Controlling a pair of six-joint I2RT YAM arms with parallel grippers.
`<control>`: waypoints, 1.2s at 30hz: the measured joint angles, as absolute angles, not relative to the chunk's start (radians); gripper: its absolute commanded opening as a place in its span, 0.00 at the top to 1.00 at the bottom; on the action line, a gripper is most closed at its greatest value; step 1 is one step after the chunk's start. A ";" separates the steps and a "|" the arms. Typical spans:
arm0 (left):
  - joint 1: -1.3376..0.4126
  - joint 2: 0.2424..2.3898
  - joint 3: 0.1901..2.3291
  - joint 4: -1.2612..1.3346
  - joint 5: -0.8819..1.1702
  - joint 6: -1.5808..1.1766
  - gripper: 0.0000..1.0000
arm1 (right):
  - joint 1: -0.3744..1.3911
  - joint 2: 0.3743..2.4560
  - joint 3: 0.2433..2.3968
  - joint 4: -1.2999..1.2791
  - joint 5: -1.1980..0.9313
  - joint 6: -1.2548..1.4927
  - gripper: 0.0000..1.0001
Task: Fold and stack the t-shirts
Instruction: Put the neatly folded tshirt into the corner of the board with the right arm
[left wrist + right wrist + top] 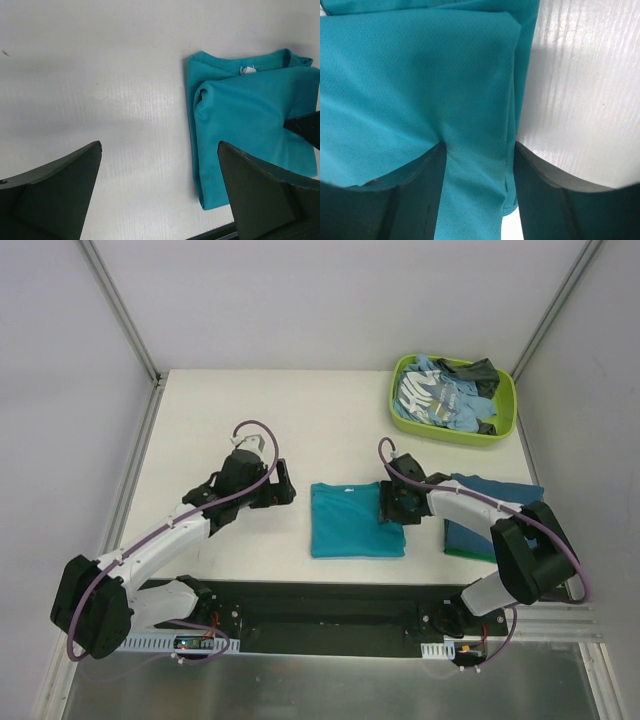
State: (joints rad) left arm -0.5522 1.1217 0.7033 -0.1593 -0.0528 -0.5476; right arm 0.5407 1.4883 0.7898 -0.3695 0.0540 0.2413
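Note:
A bright teal t-shirt (350, 520) lies folded into a rectangle at the table's front middle. It also shows in the left wrist view (250, 115) and the right wrist view (420, 75). My right gripper (388, 502) sits at the shirt's right edge, closing on a fold of its cloth (477, 150). My left gripper (283, 487) is open and empty just left of the shirt, above bare table (160, 145). A darker blue-teal shirt (495, 490) lies folded on a green one (465, 552) at the right.
A lime-green tub (400, 412) at the back right holds a light blue printed shirt (430, 395) and a dark grey one (478, 373). A white wall borders the table on each side. A black rail (330, 605) runs along the front edge.

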 measured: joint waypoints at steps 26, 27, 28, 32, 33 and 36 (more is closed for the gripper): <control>-0.508 0.957 0.632 -0.208 -0.233 -0.590 0.01 | 0.717 1.435 0.994 -0.772 0.637 0.237 1.00; -0.508 0.957 0.632 -0.212 -0.239 -0.590 0.01 | 0.717 1.410 0.999 -0.795 0.670 0.232 1.00; -0.508 0.957 0.632 -0.216 -0.245 -0.591 0.01 | 0.717 1.385 1.003 -0.817 0.699 0.226 1.00; -0.508 0.957 0.631 -0.228 -0.252 -0.591 0.01 | 0.709 1.303 1.020 -0.906 0.774 0.193 1.00; -0.508 0.957 0.631 -0.229 -0.254 -0.591 0.01 | 0.703 1.290 1.024 -0.922 0.781 0.180 1.00; -0.508 0.957 0.631 -0.232 -0.263 -0.591 0.01 | 0.667 1.247 1.031 -0.956 0.788 0.122 0.99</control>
